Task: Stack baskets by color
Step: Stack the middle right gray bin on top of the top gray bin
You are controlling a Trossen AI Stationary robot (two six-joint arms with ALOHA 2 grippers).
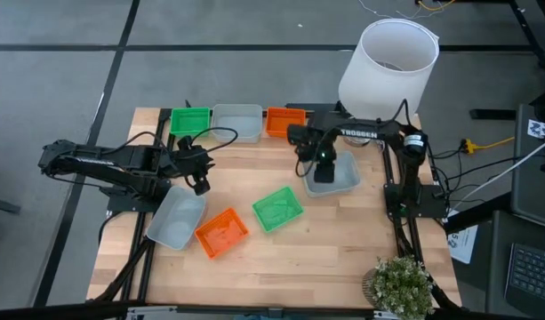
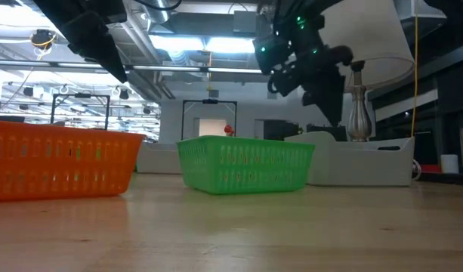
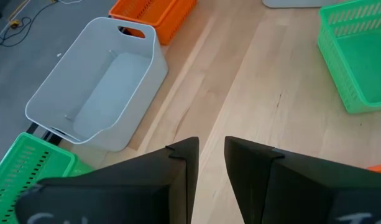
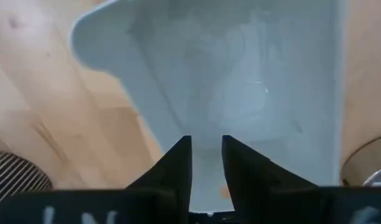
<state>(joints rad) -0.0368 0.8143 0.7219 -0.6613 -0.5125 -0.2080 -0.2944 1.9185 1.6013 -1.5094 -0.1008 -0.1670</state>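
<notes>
Right gripper (image 4: 206, 155) hovering over grey basket (image 1: 336, 178), fingers slightly apart straddling near rim, not clamping. Basket looking light, thin, stiff, slippery: rim safest hold. Left gripper (image 3: 211, 155) waiting, fingers narrowly apart, empty.

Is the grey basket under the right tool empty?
Empty: the right wrist view shows only the bare floor of the grey basket.

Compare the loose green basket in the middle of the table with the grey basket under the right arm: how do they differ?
The green basket is bright, opaque and slotted; the grey basket is pale, with smooth walls. The green basket lies skewed in the open, with no arm over it; the grey basket has the right claw over its rim. The grey basket looks slightly larger. Both are shallow, rectangular, upright and empty.
</notes>
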